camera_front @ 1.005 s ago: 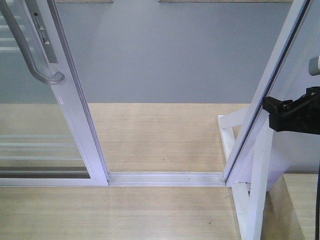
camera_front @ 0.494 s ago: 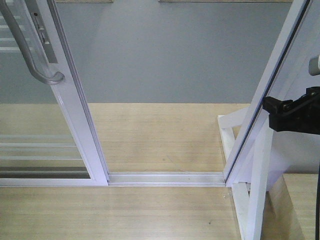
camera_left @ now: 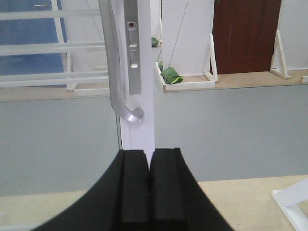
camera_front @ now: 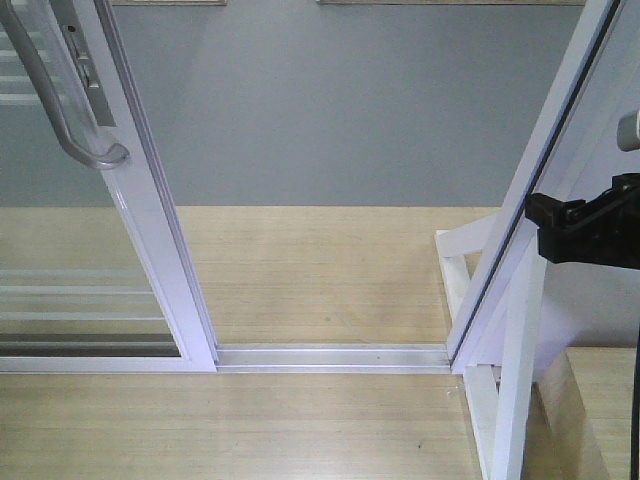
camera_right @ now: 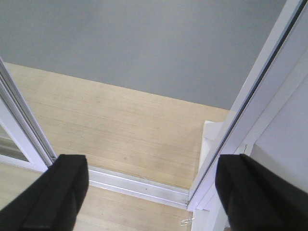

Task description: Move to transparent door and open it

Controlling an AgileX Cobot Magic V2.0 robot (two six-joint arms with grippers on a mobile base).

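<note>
Left fingers (camera_left: 149,187) are pressing together, empty, below the handle (camera_front: 60,95); right fingers (camera_right: 260,202) are standing wide apart. The door (camera_front: 150,220) is sitting slid left, unmoved over the last second, so opening looks finished.

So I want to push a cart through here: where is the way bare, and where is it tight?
Bare: the wood floor between the white-framed glass sliding door with its curved grey handle and the slanted white door frame post, across the aluminium floor track. Tight: the right, where white wooden braces stand.
</note>
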